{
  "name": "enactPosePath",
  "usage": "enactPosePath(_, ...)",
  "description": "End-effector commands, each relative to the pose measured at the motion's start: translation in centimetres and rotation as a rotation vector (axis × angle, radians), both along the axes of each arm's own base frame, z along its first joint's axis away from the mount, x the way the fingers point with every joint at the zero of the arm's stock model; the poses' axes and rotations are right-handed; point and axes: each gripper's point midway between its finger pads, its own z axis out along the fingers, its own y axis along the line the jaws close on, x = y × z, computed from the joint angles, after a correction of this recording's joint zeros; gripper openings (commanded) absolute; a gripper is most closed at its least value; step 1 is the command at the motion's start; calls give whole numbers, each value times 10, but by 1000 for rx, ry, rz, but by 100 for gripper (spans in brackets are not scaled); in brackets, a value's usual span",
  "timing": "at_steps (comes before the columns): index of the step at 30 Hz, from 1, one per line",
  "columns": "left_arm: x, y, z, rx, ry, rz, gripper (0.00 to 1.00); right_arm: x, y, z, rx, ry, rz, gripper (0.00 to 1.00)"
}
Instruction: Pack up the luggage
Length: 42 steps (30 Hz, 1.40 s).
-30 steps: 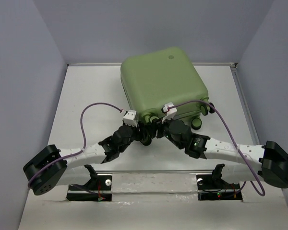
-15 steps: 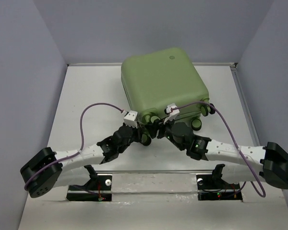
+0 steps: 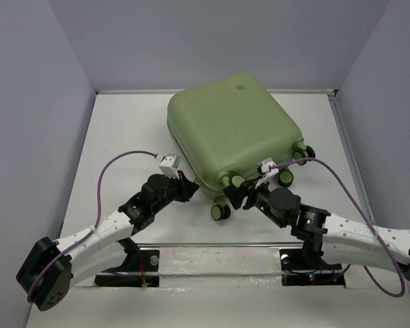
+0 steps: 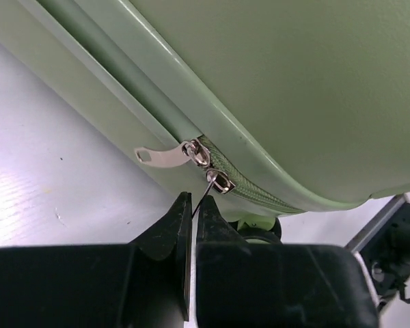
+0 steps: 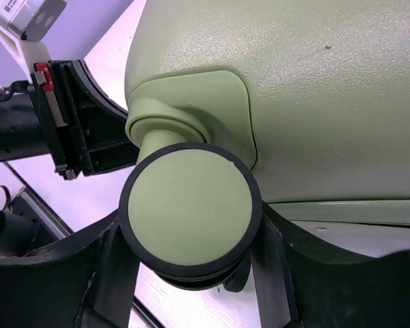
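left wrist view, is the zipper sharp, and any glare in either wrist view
Left wrist view: zipper pulls sharp, left gripper a dark soft mass up close, table glaring white at lower left. Right wrist view: caster wheel crisp, speckled sheen on the luggage shell.

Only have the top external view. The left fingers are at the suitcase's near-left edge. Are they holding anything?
Observer: Yes. The left wrist view shows the left fingers shut on a thin zipper pull of the luggage, seen edge-on.
Operator: One slider or two?
Observer: Two, side by side. The second pull sticks out ungripped, toward the left of that view.
Operator: And the right side?
Observer: In the right wrist view, the right fingers sit on either side of a caster wheel, against its black rim.
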Motion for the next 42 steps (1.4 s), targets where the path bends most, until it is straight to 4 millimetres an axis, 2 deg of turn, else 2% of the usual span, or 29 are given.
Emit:
enactPosePath(1,84,100,51,-18,-135,595,6,12,-7,-1,-16,10,-74,7)
enactPosePath(2,83,93,59,-60,-136,571,16,13,-2,-2,-21,15,-65,7)
enactPosePath(3,78,92,80,-118,-168,561,28,15,7,-2,-17,14,-51,7)
enactPosePath(4,73,92,91,-149,-176,552,51,14,14,-1,-13,9,-24,7)
enactPosePath(6,52,94,144,-294,-261,509,74,15,29,10,30,-13,13,7)
enactPosePath(7,43,96,158,-320,-276,495,99,14,43,10,23,-9,56,7)
enactPosePath(9,25,102,193,-380,-331,466,99,13,64,19,43,-22,100,7)
enactPosePath(10,10,111,233,-433,-401,454,99,5,78,21,37,-24,139,7)
enactPosePath(11,4,113,236,-409,-394,442,99,5,97,27,22,-36,165,7)
enactPosePath(12,-7,120,264,-427,-437,434,99,-2,109,30,11,-46,184,9)
enactPosePath(13,-11,122,264,-396,-420,433,99,2,122,36,-19,-56,175,18)
enactPosePath(14,-15,124,267,-378,-416,430,99,1,130,39,-33,-60,189,36)
enactPosePath(15,-18,127,273,-368,-423,430,99,2,135,42,-55,-64,196,69)
enactPosePath(16,-25,133,286,-374,-444,432,99,-3,143,45,-75,-66,215,85)
enactPosePath(17,-29,137,284,-345,-439,438,99,-6,146,53,-116,-83,203,100)
enactPosePath(19,-36,145,287,-325,-446,454,99,-1,135,64,-135,-109,146,100)
enactPosePath(20,-38,147,287,-324,-445,456,99,-6,132,71,-123,-113,152,100)
enactPosePath(22,-45,153,288,-329,-449,463,99,-11,109,95,-63,-126,140,100)
enactPosePath(24,-50,153,289,-322,-457,446,99,-15,88,105,-40,-125,125,100)
enactPosePath(25,-53,154,291,-321,-464,439,99,-19,69,119,3,-136,115,100)
enactPosePath(27,-56,155,289,-291,-475,427,99,-25,45,119,-10,-128,111,100)
enactPosePath(28,-58,157,286,-283,-475,429,99,-28,24,130,34,-140,91,100)
enactPosePath(31,-59,164,276,-275,-480,461,99,-30,-12,132,58,-135,42,100)
enactPosePath(32,-60,166,276,-278,-485,469,99,-34,-31,137,97,-145,28,100)
enactPosePath(34,-61,166,271,-279,-494,463,99,-35,-50,140,143,-153,-1,100)
enactPosePath(35,-62,165,274,-286,-507,453,99,-35,-66,142,192,-155,-31,100)
enactPosePath(39,-61,161,278,-282,-523,434,99,-31,-90,135,232,-156,-109,100)
enactPosePath(42,-59,154,280,-280,-527,406,99,-27,-95,129,227,-151,-144,100)
